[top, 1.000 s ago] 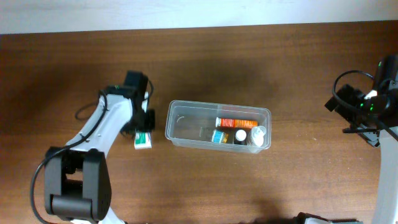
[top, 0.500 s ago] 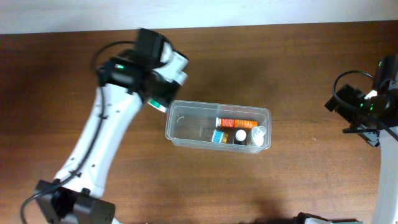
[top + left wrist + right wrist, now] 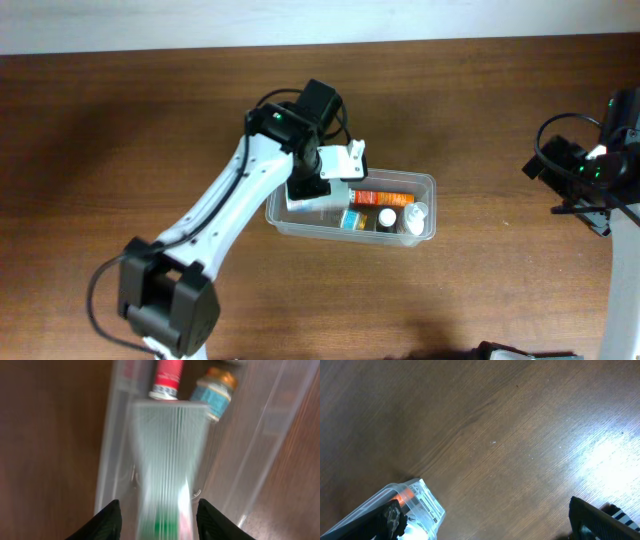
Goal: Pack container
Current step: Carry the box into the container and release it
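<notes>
The clear plastic container [image 3: 432,183] lies mid-table. My left gripper [image 3: 303,193] hangs over its left end, open. In the left wrist view the white-and-green carton [image 3: 167,460] is a blurred streak between the fingers [image 3: 159,522], apart from the left finger, over the container's floor [image 3: 107,435]. A red-orange tube [image 3: 380,197] and a blue jar [image 3: 352,219] lie inside; both also show in the left wrist view, the tube [image 3: 167,377] and the jar [image 3: 215,390]. My right gripper [image 3: 578,170] is open and empty at the far right, its fingers [image 3: 495,530] wide apart above bare table.
A white-capped dark bottle [image 3: 386,217] and a pale bottle [image 3: 416,214] lie in the container's right end. That end shows in the right wrist view [image 3: 415,497]. The table is brown wood with a white wall along its far edge.
My left arm lifted the carton from the table left of the container, swung right and now stands over the container's left end. The carton blurs between opened fingers. The right arm is still.
</notes>
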Robot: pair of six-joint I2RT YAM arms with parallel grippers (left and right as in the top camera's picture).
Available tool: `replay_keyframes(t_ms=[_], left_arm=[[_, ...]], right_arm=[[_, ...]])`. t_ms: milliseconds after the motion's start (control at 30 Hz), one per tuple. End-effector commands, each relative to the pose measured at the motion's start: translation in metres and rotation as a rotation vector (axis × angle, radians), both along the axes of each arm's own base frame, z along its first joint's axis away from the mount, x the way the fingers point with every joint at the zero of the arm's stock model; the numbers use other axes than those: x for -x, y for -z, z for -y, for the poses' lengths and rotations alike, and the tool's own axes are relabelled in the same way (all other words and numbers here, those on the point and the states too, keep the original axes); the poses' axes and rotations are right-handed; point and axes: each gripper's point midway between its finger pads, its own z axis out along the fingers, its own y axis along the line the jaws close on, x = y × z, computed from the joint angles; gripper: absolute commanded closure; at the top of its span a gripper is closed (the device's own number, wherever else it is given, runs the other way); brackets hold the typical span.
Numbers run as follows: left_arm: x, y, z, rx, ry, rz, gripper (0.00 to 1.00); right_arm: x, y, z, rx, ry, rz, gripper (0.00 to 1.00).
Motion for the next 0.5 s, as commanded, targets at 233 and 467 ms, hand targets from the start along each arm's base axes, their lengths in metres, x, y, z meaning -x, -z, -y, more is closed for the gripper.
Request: replay_keyframes(t_ms=[233,467], left_arm=[[-0.010,0.031,-0.020,-0.147,0.036,-0.006,0.50],[-0.025,-0.037,-0.023,-0.055,-0.239,0.119,0.44]], right_arm=[[0.000,-0.003,0.002,0.004,0.008,0.010,0.02],[0.000,-0.003,0.002,0.004,0.008,0.010,0.02]])
